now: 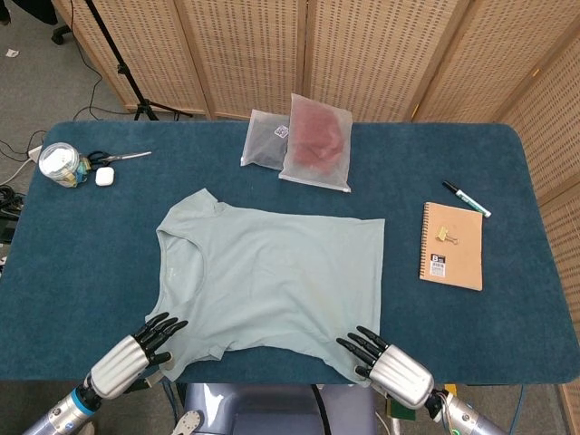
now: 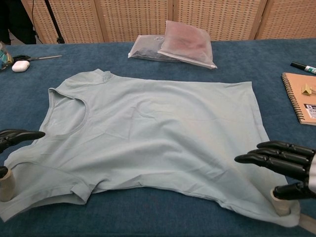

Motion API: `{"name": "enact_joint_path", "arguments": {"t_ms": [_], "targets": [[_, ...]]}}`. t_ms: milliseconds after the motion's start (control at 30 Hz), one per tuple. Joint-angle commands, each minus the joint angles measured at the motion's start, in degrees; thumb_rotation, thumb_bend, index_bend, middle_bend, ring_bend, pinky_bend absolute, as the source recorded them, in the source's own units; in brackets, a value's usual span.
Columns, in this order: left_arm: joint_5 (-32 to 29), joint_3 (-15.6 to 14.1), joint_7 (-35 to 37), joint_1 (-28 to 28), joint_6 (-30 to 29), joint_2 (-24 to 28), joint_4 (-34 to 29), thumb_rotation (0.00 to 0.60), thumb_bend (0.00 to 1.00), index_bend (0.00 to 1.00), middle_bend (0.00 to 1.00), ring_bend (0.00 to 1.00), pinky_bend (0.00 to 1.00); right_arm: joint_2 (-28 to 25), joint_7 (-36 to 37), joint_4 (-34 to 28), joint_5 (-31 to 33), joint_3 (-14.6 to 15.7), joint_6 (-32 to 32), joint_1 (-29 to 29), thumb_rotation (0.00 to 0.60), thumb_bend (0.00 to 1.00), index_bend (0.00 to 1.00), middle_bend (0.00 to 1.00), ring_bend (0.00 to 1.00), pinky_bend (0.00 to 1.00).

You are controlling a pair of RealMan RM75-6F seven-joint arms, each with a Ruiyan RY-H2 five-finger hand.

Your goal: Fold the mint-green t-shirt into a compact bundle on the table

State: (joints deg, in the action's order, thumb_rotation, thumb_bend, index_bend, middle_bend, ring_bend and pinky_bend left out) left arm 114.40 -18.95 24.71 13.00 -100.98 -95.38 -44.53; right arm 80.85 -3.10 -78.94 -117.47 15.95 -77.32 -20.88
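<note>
— Where is the mint-green t-shirt (image 1: 272, 276) found?
— It is spread flat on the table (image 1: 82, 245), its near edge drawn to the front.

— And the hands?
— The near sleeve is pinched by the left hand (image 1: 127, 355), the near hem corner by the right hand (image 1: 388, 366).

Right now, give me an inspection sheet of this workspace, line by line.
Surface: blue-carpeted table.
Job's things: mint-green t-shirt spread open, unfolded, neck toward the robot's left, near edge pulled askew.
Clutter: two frosted pouches; jar, scissors and small white case at the far left; notebook with a binder clip; marker.
Hands: left hand pinches the near sleeve corner; right hand pinches the near hem corner.
Cables: some on the floor left of the table.
Surroundings: wicker screens, black stand leg.
</note>
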Motion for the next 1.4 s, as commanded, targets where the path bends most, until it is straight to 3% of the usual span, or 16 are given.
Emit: {"name": "enact_joint_path", "arguments": {"t_ms": [33, 300, 833, 1000, 1067, 1400], "targets": [[1.26, -1.09, -0.61, -0.42, -1.2, 1.14, -0.9, 0.6, 0.59, 0.74, 0.0, 0.0, 0.0, -0.79, -0.07, -0.73, -2.32, 1.52, -1.12, -0.25, 0.6, 0.83, 0.63, 0.03, 0.0, 0.0], [3.83, -3.27, -1.65, -0.7, -2.76, 4.28, -4.6, 0.6, 0.6, 0.74, 0.0, 0.0, 0.0, -2.06, -0.27, -1.33, -6.97, 4.05, -3.08, -0.61, 0.6, 0.85, 0.64, 0.05, 0.0, 0.0], [5.27, -4.01, -2.21, -0.77, -2.84, 7.57, -8.89, 0.6, 0.61, 0.74, 0.0, 0.0, 0.0, -4.63, 0.26, -0.89, -6.12, 3.47, -4.17, -0.51, 0.6, 0.85, 0.64, 0.05, 0.0, 0.0], [3.38, -2.11, -2.14, -0.43, -2.35, 8.08, -10.51, 0.6, 0.61, 0.74, 0.0, 0.0, 0.0, -5.17, 1.45, -0.65, -4.22, 2.56, -4.39, -0.29, 0.6, 0.85, 0.64, 0.05, 0.0, 0.0], [0.85, 0.51, -2.39, 0.2, -2.08, 8.85, -12.38, 0.6, 0.61, 0.75, 0.0, 0.0, 0.0, -5.92, 2.79, -0.74, -1.59, 0.92, -5.12, -0.12, 0.6, 0.85, 0.64, 0.05, 0.0, 0.0], [-8.49, 8.19, -5.61, 5.37, 7.87, 15.57, -25.97, 0.6, 0.62, 0.75, 0.0, 0.0, 0.0, -8.91, 10.17, -3.22, 7.26, -5.32, -4.35, -2.16, 0.6, 0.85, 0.65, 0.05, 0.0, 0.0]]}}
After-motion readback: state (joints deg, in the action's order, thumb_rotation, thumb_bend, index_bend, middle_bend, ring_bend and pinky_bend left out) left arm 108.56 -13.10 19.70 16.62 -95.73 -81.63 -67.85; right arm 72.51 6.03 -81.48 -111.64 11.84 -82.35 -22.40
